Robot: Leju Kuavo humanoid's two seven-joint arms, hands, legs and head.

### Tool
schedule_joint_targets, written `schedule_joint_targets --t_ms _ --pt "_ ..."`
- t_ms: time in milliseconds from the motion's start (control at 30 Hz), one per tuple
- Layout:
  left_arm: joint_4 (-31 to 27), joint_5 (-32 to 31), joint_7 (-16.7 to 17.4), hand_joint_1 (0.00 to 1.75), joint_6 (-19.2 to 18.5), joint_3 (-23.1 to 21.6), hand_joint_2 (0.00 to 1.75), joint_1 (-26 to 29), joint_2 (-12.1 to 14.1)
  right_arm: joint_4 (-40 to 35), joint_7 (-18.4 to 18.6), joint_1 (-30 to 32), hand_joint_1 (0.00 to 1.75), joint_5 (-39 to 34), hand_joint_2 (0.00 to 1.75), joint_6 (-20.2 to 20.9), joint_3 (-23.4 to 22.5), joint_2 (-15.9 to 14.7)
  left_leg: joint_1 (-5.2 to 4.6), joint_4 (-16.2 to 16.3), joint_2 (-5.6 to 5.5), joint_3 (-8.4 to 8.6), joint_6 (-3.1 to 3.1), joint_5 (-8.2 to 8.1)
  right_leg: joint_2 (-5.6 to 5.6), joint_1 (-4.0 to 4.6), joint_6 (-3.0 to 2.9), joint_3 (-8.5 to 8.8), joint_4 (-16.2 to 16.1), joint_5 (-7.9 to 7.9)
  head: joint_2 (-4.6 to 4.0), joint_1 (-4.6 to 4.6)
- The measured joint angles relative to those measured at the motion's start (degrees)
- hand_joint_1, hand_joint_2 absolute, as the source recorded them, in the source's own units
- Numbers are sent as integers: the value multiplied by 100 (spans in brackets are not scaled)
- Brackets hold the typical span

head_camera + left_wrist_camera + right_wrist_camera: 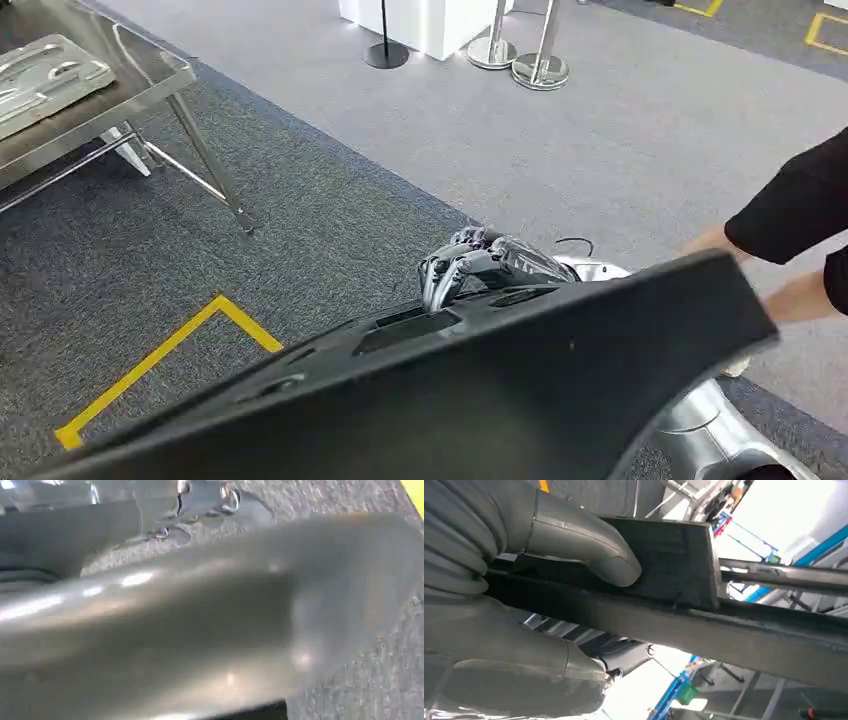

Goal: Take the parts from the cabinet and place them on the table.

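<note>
Panel [520, 390] edge is gripped by right hand [470, 265]; left hand's fingers cannot be told; carpet [330, 210] lies open before table [150, 85].

right hand [470, 268] fingers [574, 545] curled, gripping; left hand seemingly hidden.

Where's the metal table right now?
In the head view the table stands at the upper left on dark carpet, beyond the yellow tape, with a grey part on it.
</note>
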Motion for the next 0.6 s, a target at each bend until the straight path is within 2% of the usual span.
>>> schedule_joint_targets --t_ms 33,67,100,133,167,200,233,267,300,333,367,400,467,500,533,567,600 --pt "0 0 0 0 0 -4 0 3 -9 -4 20 -27 175 -11 175 0 -9 0 20 -20 -72 15 23 21 361 -47 36 -21 95 -77 0 9" --pt "0 0 2 0 0 -11 0 -20 -11 -20 37 -48 175 -42 175 0 -26 0 23 -20 -134 9 54 34 643 -73 37 -179 412 -290 0 11" --pt "0 -2 4 0 2 -22 0 -45 -13 -26 70 -53 175 -66 175 0 -28 0 24 -20 -204 8 67 36 765 -86 45 -394 864 -517 0 26" --pt "0 -2 4 0 0 -44 0 -66 -17 -26 92 -49 175 -76 175 -2 -28 0 21 -18 -280 3 77 36 808 -89 60 -637 1356 -716 0 26" --pt "0 -4 2 0 -2 -66 0 -71 -15 -26 105 -49 175 -79 175 -9 -28 0 20 -11 -370 -1 80 37 819 -91 72 -852 1763 -828 0 28" --pt "0 -7 2 0 -9 -81 0 -74 -15 -26 125 -49 175 -79 175 -13 -28 0 20 -4 -459 -1 79 37 820 -94 75 -945 1908 -806 0 28" --pt "0 -9 2 0 -15 -90 0 -69 -15 -26 136 -50 175 -79 175 -20 -26 0 24 5 -550 1 78 37 821 -102 79 -903 1770 -646 0 28" --pt "0 -11 0 0 -20 -94 0 -68 -15 -26 146 -52 175 -79 175 -22 -26 0 28 20 -638 2 70 33 830 -122 83 -759 1419 -404 0 28" --pt "0 -11 -2 0 -22 -101 0 -70 -20 -28 157 -58 175 -76 175 -24 -26 0 34 47 -733 2 49 23 896 -150 87 -530 908 -113 0 28" --pt "0 -11 2 0 -13 -109 0 -68 -22 -33 164 -73 175 -74 175 -35 -26 0 40 82 -822 -15 22 7 1105 -185 86 -296 387 133 0 28" --pt "0 -11 4 0 7 -118 0 -86 -22 -37 164 -83 175 -72 175 -48 -26 0 12 140 -881 -62 -22 -14 1380 -193 81 -215 169 71 0 31" --pt "0 -9 20 0 22 -131 0 -106 -22 -46 164 -81 175 -68 175 -70 -24 0 37 144 -954 -97 -61 2 1313 -193 65 -236 167 77 0 24" --pt "0 -2 37 0 20 -142 0 -79 -20 -46 166 -82 175 -61 175 -92 -17 0 75 106 -1078 -126 -142 34 1193 -134 0 -234 168 79 0 35" --pt "0 2 39 0 13 -146 0 -61 -20 -46 166 -86 175 -61 175 -94 -17 -2 78 93 -1148 -155 -189 42 1113 -165 -50 -211 120 103 0 39" --pt "2 35 55 0 -13 -149 0 -42 -13 -42 168 -94 175 -61 175 -98 -17 -2 81 157 -979 -148 -195 -3 1016 -179 -86 -170 65 127 0 37" --pt "2 50 57 0 -28 -149 0 -43 -20 -44 166 -100 175 -72 175 -98 -6 2 40 381 -614 -248 -214 -157 952 -169 -136 -144 31 128 0 -18" --pt "2 57 59 0 -48 -149 0 -67 -17 -41 164 -114 175 -81 175 -98 -9 0 43 767 -413 -436 -236 -363 882 -149 -148 -138 29 125 0 -22"
